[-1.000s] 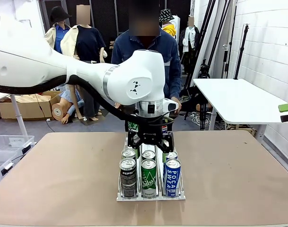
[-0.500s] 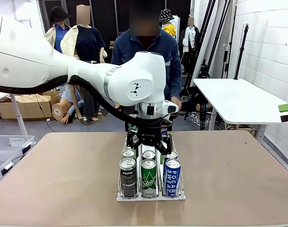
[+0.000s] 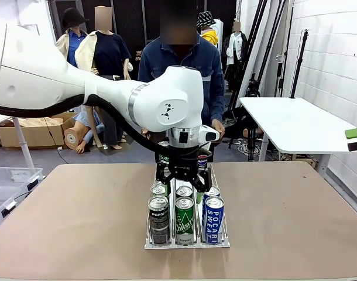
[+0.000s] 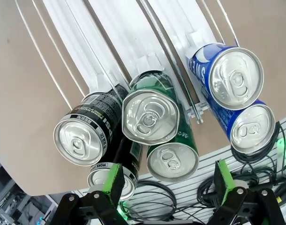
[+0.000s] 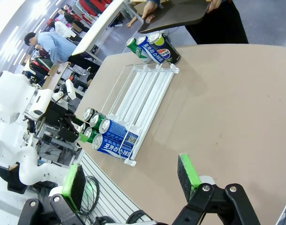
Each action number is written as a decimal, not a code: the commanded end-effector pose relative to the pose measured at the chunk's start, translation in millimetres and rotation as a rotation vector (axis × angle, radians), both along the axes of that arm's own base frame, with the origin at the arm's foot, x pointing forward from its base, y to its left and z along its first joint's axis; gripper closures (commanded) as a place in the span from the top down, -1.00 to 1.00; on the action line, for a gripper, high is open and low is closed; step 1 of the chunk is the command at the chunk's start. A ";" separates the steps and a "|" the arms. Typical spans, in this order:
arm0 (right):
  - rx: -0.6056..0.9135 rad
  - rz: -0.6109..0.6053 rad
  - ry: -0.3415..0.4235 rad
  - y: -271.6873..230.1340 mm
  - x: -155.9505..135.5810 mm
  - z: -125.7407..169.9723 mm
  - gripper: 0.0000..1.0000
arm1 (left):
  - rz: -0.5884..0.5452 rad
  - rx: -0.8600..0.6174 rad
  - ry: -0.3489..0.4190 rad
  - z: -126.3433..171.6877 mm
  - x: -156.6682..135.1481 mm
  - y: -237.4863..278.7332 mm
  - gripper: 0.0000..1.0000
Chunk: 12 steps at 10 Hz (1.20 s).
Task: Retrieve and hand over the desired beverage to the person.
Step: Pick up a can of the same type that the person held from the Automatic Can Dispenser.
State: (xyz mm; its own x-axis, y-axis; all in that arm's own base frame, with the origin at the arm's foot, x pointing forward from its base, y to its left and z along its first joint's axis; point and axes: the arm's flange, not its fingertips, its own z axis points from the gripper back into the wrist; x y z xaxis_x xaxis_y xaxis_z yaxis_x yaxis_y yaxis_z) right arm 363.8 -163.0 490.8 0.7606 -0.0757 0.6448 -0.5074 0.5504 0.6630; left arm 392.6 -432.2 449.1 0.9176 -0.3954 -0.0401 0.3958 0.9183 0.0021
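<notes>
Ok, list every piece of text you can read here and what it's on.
"PEPSI": black can, front row, left.
"POCARI SWEAT": blue can, front row, right.
"포카리스웨트": the blue can's side, in the right wrist view.
Green can, front row, middle: white script, too blurred to read surely.
Small print on the black can: too small.

The black can (image 3: 158, 219), green can (image 3: 184, 219) and blue can (image 3: 213, 218) are showing white lettering (silver lids all round) on a tan table (image 3: 79, 222). The person (image 3: 210, 70) is wearing dark blue; the white left arm (image 3: 167, 105) is carrying a black left gripper (image 4: 169, 171) with green pads (image 4: 114, 180).
</notes>
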 end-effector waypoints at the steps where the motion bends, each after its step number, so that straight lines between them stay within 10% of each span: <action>1: 0.008 0.000 0.000 0.2 0.0 1.0 1.00 | -0.034 0.015 -0.004 0.2 4.9 -4.0 1.00; 12: 0.008 0.000 0.000 0.2 0.0 1.0 1.00 | -0.052 0.065 0.051 -27.9 4.7 -15.1 1.00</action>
State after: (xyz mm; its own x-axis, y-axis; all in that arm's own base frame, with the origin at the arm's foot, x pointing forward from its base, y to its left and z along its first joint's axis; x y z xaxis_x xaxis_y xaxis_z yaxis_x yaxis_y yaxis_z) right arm 363.8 -163.0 490.8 0.7606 -0.0757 0.6448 -0.5074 0.5504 0.6630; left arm 397.3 -445.2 420.1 0.8943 -0.4329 -0.1134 0.4367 0.8996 0.0095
